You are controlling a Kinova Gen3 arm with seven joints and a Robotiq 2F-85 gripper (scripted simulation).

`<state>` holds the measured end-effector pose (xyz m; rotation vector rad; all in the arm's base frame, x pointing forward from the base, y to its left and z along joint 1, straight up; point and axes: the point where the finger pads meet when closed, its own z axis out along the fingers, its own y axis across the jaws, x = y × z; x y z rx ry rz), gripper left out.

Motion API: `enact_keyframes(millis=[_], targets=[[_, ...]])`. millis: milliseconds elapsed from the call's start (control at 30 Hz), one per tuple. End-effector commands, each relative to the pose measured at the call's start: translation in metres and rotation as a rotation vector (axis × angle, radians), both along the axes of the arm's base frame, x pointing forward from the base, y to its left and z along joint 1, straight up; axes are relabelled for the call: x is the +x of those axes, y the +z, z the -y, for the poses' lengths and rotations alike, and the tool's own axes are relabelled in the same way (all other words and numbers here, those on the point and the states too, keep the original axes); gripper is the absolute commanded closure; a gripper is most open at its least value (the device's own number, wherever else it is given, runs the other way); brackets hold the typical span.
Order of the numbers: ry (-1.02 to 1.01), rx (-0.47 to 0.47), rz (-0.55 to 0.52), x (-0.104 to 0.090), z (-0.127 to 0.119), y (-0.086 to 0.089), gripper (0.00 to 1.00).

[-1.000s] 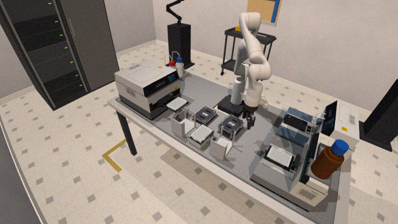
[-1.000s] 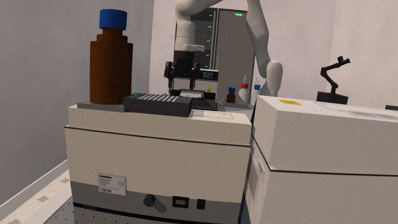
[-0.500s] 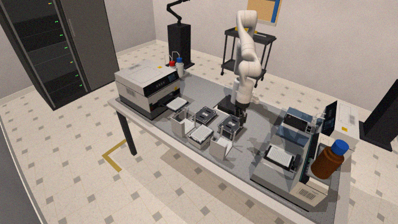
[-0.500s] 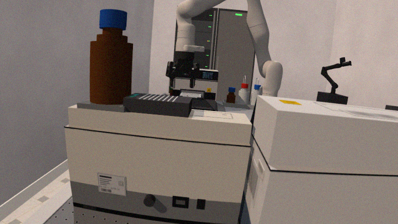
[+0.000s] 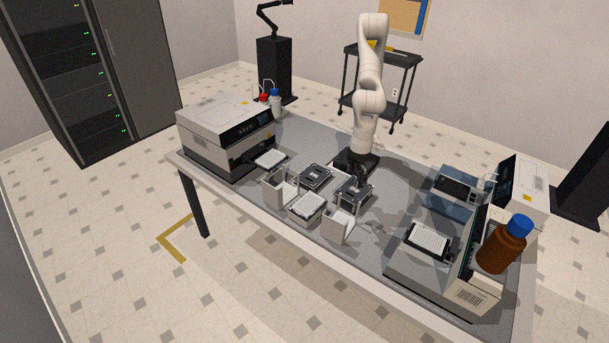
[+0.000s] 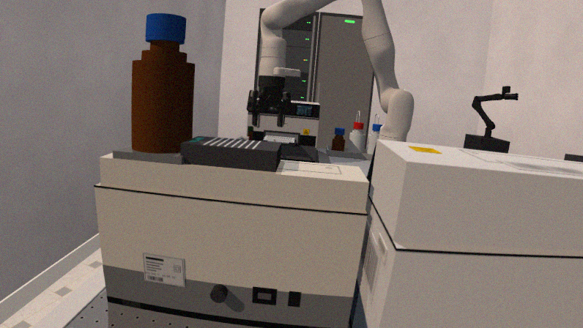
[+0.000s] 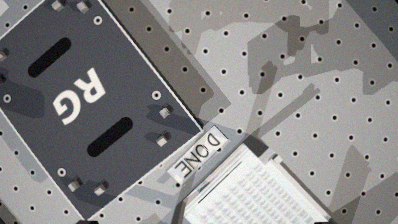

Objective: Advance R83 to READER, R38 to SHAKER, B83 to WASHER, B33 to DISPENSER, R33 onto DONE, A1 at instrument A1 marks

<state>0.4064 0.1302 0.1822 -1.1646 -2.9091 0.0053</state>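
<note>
My gripper [image 5: 361,182] [image 6: 267,117] is open and empty. It hangs over the dark regrip nest RG [image 5: 346,197] [image 7: 45,95], which carries no plate. In the wrist view the DONE label [image 7: 199,154] lies beside the nest. A white plate [image 7: 260,192] lies low in the DONE rack [image 5: 337,225] just past the label. Other white plates sit on the small station between the racks [image 5: 307,204], on the tray of the big instrument at the left [image 5: 271,158], and on the instrument at the right front [image 5: 427,239]. My fingers are out of the wrist view.
Nest N6 [image 5: 315,175] stands bare behind the racks. A second rack [image 5: 275,191] stands to its left. A blue-topped instrument [image 5: 454,181] is at the right rear. A tall amber bottle [image 5: 503,249] [image 6: 162,94] stands on the right-hand housing.
</note>
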Motion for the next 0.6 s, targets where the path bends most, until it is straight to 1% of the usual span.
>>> enact_keyframes(millis=[0,100,233,267,400,467,567], targets=[[-0.006,0.005,0.007,0.003,0.013,0.002,0.0],[-0.006,0.004,0.006,0.002,0.021,0.002,0.0],[0.145,-0.001,0.011,0.003,0.034,0.002,0.0],[0.138,0.009,0.007,0.002,0.035,0.002,0.0],[0.131,0.006,0.006,0.003,0.051,0.002,0.0],[0.131,0.006,0.006,0.003,0.051,0.002,0.0],[0.132,0.005,0.008,0.003,0.061,0.002,0.0]])
